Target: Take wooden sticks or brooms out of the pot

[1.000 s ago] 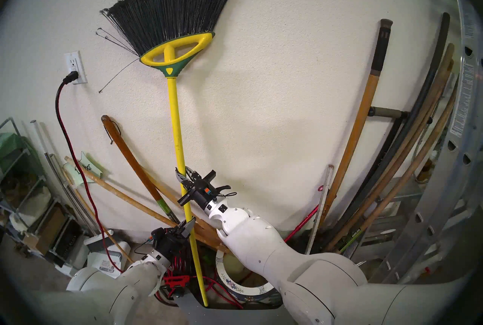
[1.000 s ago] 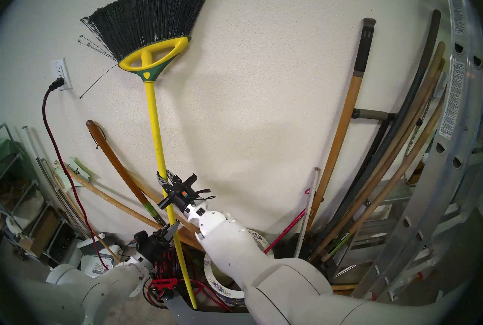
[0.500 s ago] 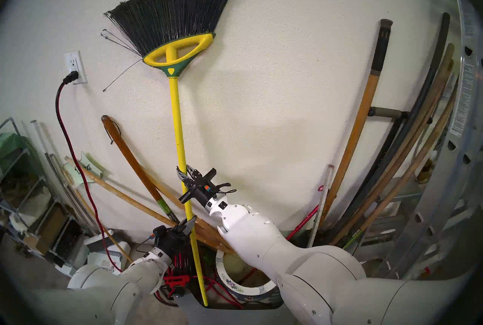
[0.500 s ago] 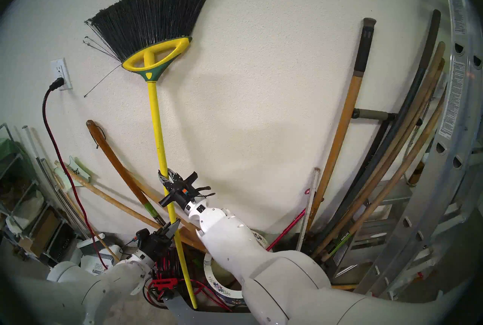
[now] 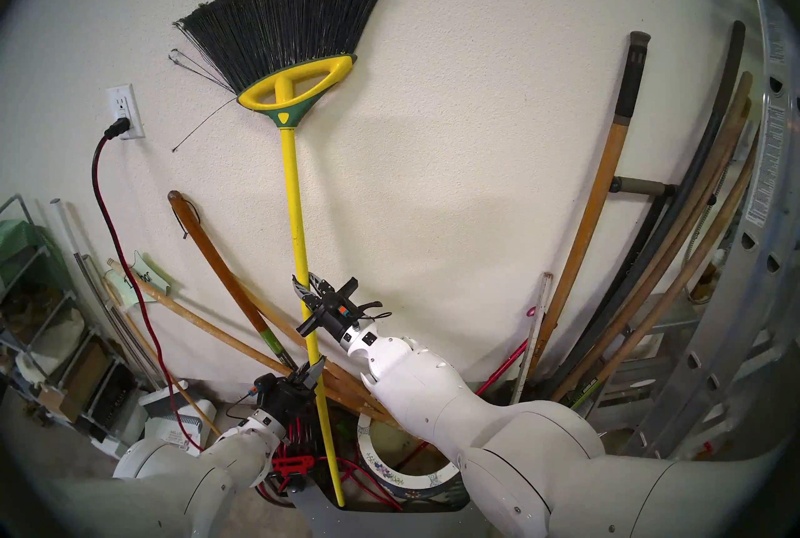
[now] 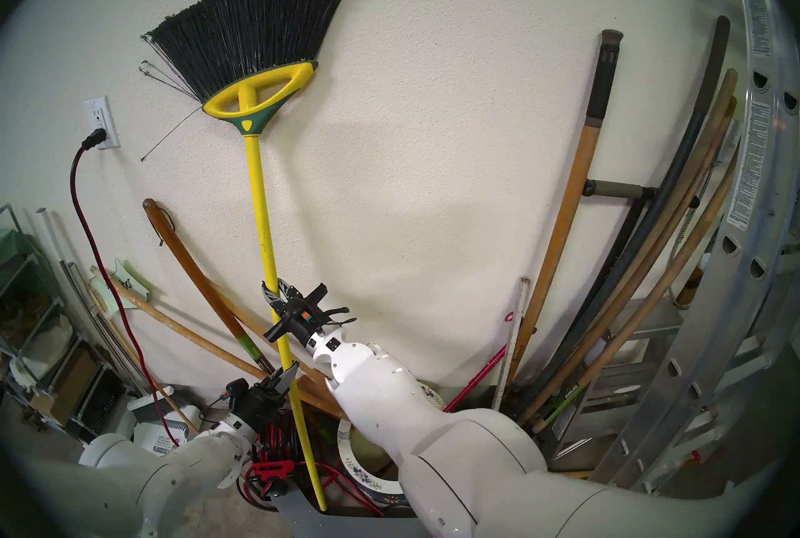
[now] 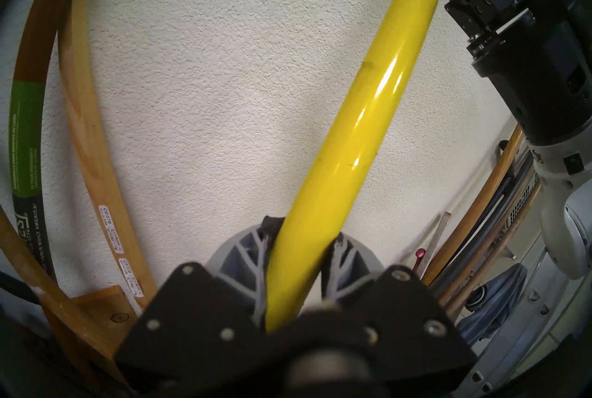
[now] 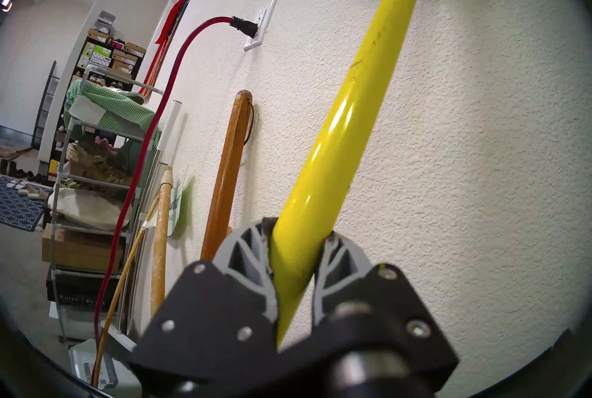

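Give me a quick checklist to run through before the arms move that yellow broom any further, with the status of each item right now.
1. Left gripper shut on the broom pole: ok, the pole sits between both fingers.
2. Right gripper shut on the same pole, higher up: ok.
3. Pole's lower end out of the pot: looks ok; the tip ends left of the flowered rim, but what it rests on is hidden.
4. Red cord clear of the pole's lower end: cannot tell, it loops close by.
5. Bristles free of the wall: not ok, they look pressed against it.
6. Wooden poles leaning behind the broom, apart from it: cannot tell.
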